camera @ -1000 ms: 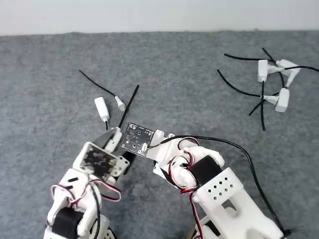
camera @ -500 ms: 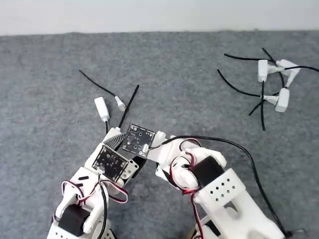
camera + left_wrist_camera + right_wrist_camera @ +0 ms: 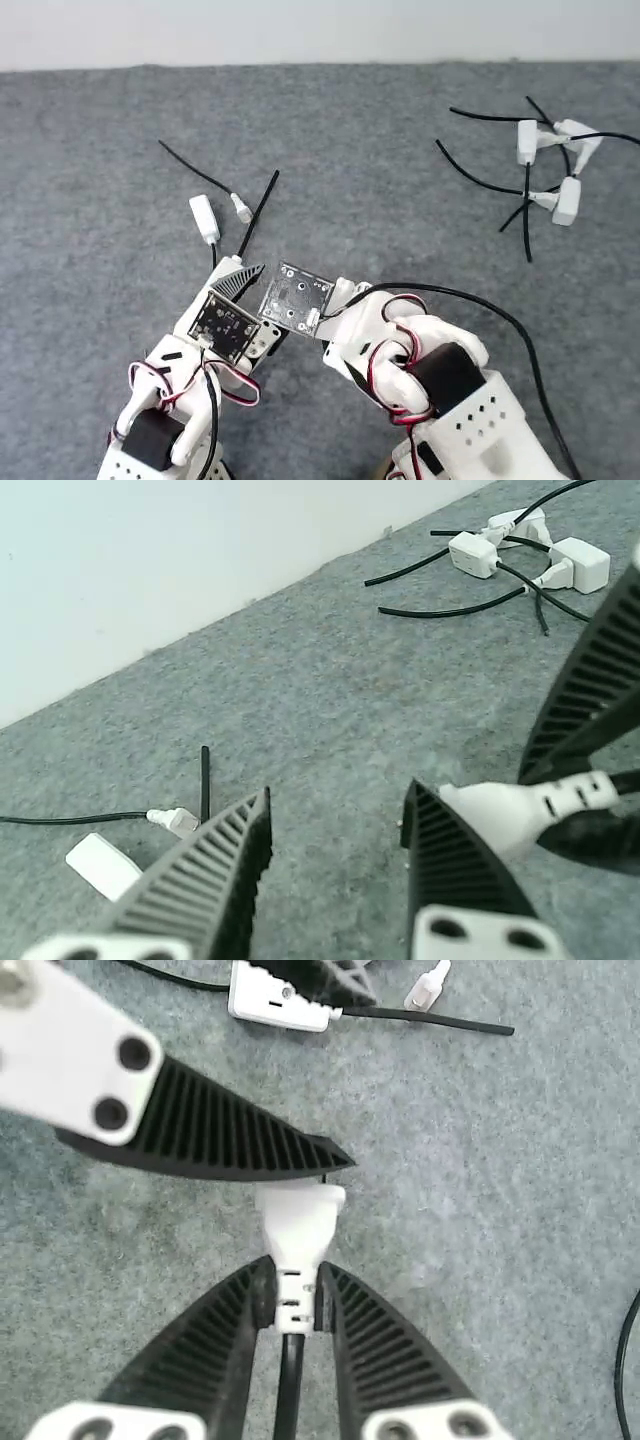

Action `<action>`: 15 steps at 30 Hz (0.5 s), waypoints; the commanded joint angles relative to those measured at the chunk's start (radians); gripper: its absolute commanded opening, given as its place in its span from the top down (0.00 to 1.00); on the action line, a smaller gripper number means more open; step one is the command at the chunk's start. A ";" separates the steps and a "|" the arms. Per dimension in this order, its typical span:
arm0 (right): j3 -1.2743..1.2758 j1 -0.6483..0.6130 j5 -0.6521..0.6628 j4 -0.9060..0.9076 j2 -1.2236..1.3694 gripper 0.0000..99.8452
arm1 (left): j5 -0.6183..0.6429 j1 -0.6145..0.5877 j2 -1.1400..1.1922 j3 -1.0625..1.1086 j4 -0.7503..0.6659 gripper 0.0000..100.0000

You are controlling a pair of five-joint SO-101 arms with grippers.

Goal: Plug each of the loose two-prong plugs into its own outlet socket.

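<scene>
1. Right wrist view: right gripper [image 3: 293,1290] is narrow, clamped on a white plug [image 3: 297,1222]. It pinches the rear end where the cord [image 3: 287,1380] exits. The front end sticks out past the fingertips, probably so it stays free to go into a socket.
2. The plug is held well above the desk [image 3: 480,1160], between the two arms. It does not touch the surface.
3. Left gripper [image 3: 337,798] is wide and holds nothing. One of its fingers sits just beside the plug's front end. It looks placed to steady or take over the plug, but that is a guess.
4. Socket [image 3: 204,218] lies flat on the desk just beyond the left gripper. A second plug [image 3: 241,208] lies loose beside it, not inserted. This socket is the nearest, so it is the likely target.
5. A cluster [image 3: 548,165] of white pieces with black cords lies well apart at the far right. I cannot tell whether any are mated.
6. View differences:
   - In the high view, the right arm's camera board [image 3: 297,298] covers the grip. The right wrist view shows the pinch plainly.
   - The left wrist view shows the plug beside one finger of the left gripper, not in the gap.
   - The high view gives the layout, with the socket near and the cluster far.
</scene>
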 commanded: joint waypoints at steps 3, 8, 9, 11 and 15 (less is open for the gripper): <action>-0.061 0.012 -0.018 0.004 -0.025 0.99 | -0.015 0.008 0.009 0.001 -0.028 0.78; -0.068 -0.030 -0.018 0.042 -0.035 0.99 | -0.015 0.008 0.009 0.001 -0.028 0.78; -0.068 -0.047 -0.018 0.047 -0.035 0.99 | -0.015 0.008 0.009 0.001 -0.028 0.78; -0.068 -0.056 -0.018 0.044 -0.035 0.99 | -0.015 0.008 0.009 0.001 -0.028 0.78; -0.068 -0.056 -0.018 0.044 -0.035 0.99 | -0.015 0.008 0.009 0.001 -0.028 0.78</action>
